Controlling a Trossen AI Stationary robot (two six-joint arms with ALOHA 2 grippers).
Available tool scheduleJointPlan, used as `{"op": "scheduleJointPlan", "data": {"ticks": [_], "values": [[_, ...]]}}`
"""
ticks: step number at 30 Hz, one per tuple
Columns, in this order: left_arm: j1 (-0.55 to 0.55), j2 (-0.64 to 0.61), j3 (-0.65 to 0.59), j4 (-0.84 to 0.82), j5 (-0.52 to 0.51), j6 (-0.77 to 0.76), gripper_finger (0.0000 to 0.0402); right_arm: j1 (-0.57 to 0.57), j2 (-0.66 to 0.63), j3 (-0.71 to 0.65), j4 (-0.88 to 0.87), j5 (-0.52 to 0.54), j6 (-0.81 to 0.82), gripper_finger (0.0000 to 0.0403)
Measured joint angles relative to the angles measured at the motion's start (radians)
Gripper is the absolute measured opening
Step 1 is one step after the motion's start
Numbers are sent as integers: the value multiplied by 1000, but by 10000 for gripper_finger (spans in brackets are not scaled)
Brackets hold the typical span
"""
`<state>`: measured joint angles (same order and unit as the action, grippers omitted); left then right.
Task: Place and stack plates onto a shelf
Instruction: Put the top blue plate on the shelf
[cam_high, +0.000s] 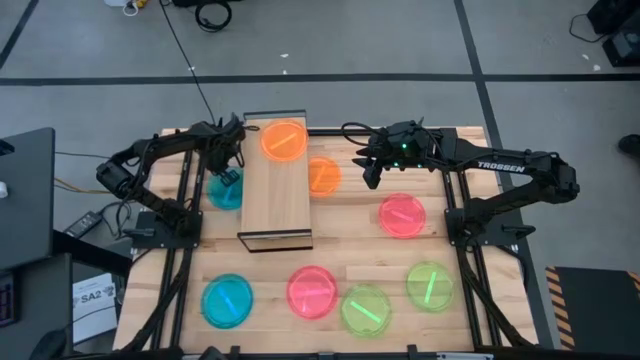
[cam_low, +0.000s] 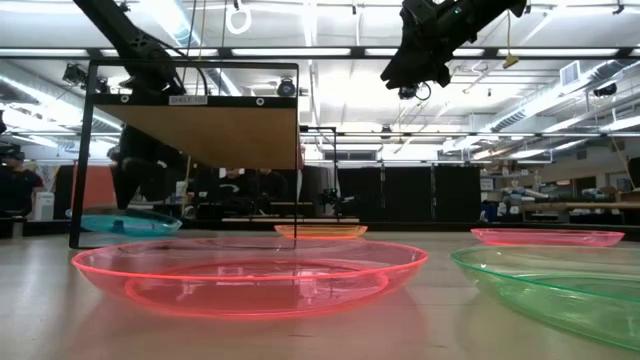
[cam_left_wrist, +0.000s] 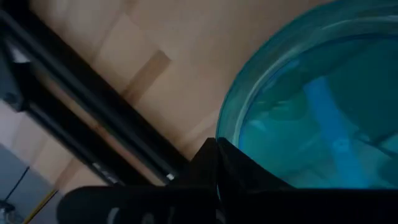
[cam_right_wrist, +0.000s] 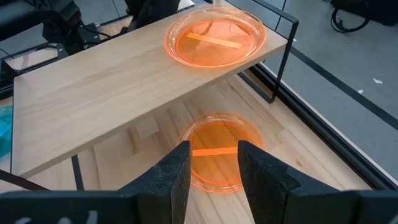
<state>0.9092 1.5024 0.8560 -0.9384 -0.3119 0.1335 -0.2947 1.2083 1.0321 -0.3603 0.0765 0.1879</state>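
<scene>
The shelf (cam_high: 275, 190) stands mid-table with one orange plate (cam_high: 284, 138) on its far end. A second orange plate (cam_high: 322, 175) lies on the tabletop right of the shelf. My left gripper (cam_high: 228, 172) is left of the shelf, shut on a teal plate (cam_high: 222, 192) (cam_left_wrist: 311, 106). My right gripper (cam_high: 370, 172) (cam_right_wrist: 213, 165) hangs open, high above the table, just right of the tabletop orange plate (cam_right_wrist: 214, 152) and touching nothing. Flat on the table are a pink plate (cam_high: 402, 214) at the right and teal (cam_high: 227, 300), pink (cam_high: 312, 291) and two green plates (cam_high: 365, 309) (cam_high: 430, 286) near the front. My left gripper pinches the teal plate's rim (cam_left_wrist: 219, 130) between its two fingers (cam_left_wrist: 249, 171), at the plate's far edge, coming from above. In the low view the plate (cam_low: 130, 222) sits about level, low by the table. Whether it is lifted clear, I cannot tell.
The shelf's dark frame legs (cam_high: 243, 238) stand beside the teal plate. Most of the shelf board nearer than the orange plate is bare wood. Both arm bases (cam_high: 160, 225) (cam_high: 490, 225) sit at the table's sides. A pink plate (cam_low: 250, 275) lies close to the low camera.
</scene>
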Motion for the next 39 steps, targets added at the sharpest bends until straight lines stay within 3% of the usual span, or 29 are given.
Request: {"op": "scheduleJointPlan", "data": {"ticks": [15,39], "values": [[-27,0,202,-235,-189,-96,2,0,0,0,0,0,0,139],[-131,0,466,-516,-277,-229,2,0,0,0,0,0,0,139]]}}
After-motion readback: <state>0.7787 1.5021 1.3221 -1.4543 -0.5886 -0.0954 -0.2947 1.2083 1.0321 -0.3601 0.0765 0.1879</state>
